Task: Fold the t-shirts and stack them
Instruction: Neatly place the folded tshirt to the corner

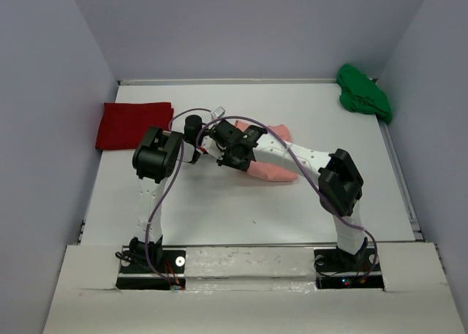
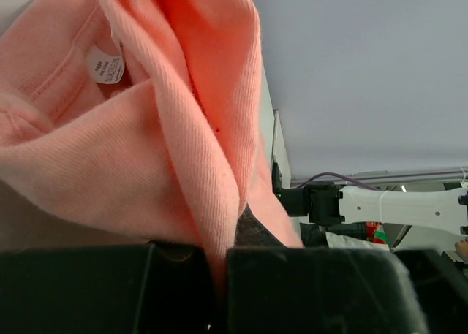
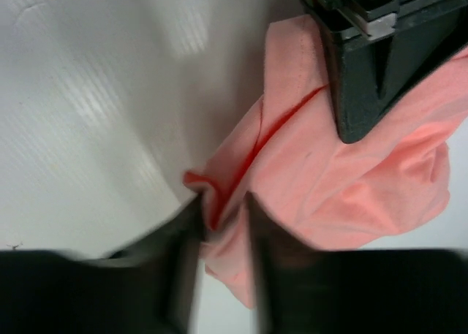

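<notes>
The salmon-pink t-shirt [image 1: 276, 172] lies bunched in the middle of the table, mostly under both arms. My left gripper [image 1: 208, 145] is shut on a hanging fold of it [image 2: 212, 166], and the cloth runs down between the black fingers [image 2: 307, 290]. My right gripper [image 3: 223, 224] is opening around another edge of the same shirt [image 3: 344, 188], right beside the left one [image 3: 365, 56]. The deep red t-shirt [image 1: 134, 124] lies folded flat at the left. The bright green t-shirt [image 1: 363, 93] sits crumpled in the far right corner.
White table [image 1: 219, 210] is enclosed by grey walls on the left, the back and the right. Purple cables [image 1: 164, 195] loop from the left arm. The right arm's white forearm [image 2: 402, 206] shows behind the cloth in the left wrist view.
</notes>
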You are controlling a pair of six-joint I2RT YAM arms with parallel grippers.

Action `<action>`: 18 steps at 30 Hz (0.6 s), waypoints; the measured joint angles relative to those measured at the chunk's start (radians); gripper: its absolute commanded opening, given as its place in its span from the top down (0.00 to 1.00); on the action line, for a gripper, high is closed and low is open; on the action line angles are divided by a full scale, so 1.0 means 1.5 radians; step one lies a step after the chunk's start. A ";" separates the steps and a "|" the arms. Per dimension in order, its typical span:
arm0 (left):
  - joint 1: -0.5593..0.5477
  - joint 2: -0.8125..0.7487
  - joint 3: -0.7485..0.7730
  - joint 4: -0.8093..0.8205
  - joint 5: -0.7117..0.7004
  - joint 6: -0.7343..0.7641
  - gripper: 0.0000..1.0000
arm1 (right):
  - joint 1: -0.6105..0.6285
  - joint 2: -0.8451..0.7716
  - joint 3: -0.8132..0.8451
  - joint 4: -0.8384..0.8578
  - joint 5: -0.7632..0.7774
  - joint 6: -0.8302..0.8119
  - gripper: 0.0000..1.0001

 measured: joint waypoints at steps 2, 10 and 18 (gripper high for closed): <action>0.000 0.000 0.000 -0.010 0.002 0.008 1.00 | 0.000 0.000 0.003 -0.015 -0.031 -0.002 0.00; 0.000 0.000 0.022 -0.083 0.009 0.073 1.00 | -0.002 -0.040 0.075 -0.140 -0.164 -0.007 0.00; 0.001 -0.002 0.130 -0.395 -0.006 0.322 1.00 | -0.152 -0.170 -0.034 0.034 0.150 -0.053 0.06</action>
